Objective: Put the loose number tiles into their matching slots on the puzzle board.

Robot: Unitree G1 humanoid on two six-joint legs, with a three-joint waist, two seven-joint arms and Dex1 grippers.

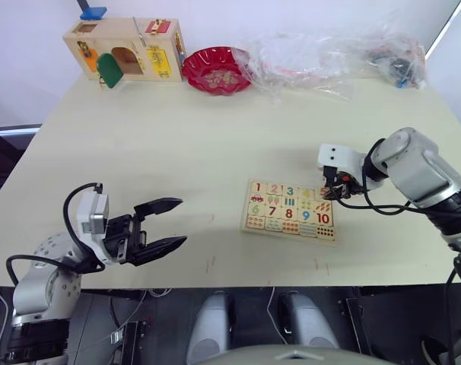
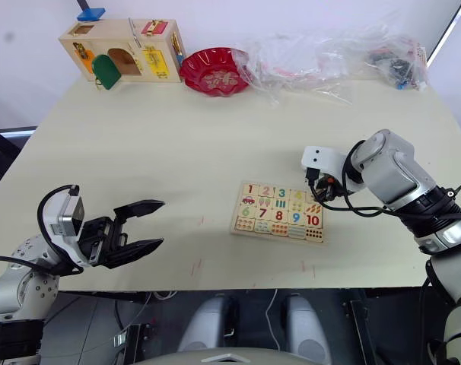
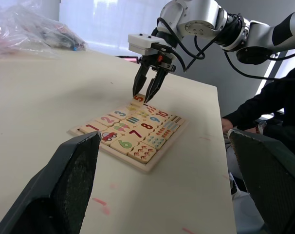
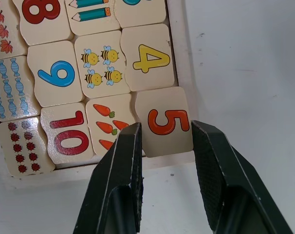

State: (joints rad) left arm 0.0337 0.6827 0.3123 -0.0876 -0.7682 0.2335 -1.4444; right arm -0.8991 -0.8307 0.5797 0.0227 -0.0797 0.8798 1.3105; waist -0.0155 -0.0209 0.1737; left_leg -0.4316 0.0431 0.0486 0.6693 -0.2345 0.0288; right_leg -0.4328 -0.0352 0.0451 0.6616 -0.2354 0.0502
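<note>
The puzzle board (image 1: 290,209) lies flat on the table right of centre, its rows filled with number and picture tiles. Tiles 1 (image 1: 258,187), 2, 3 and 4 (image 4: 148,57) sit in the far row. The orange 5 tile (image 4: 168,122) is at that row's right end, slightly askew, with one edge over the board's rim. My right gripper (image 4: 164,131) points down over that corner, its fingers (image 4: 125,161) pressed against both sides of the 5 tile. My left gripper (image 1: 179,221) hovers open and empty near the table's front left, well clear of the board.
A wooden latch box (image 1: 124,49) stands at the far left of the table. Beside it is a red bowl (image 1: 217,70), and crumpled plastic bags (image 1: 329,53) lie along the far edge. A person's dark sleeve (image 3: 264,107) is beyond the table's right side.
</note>
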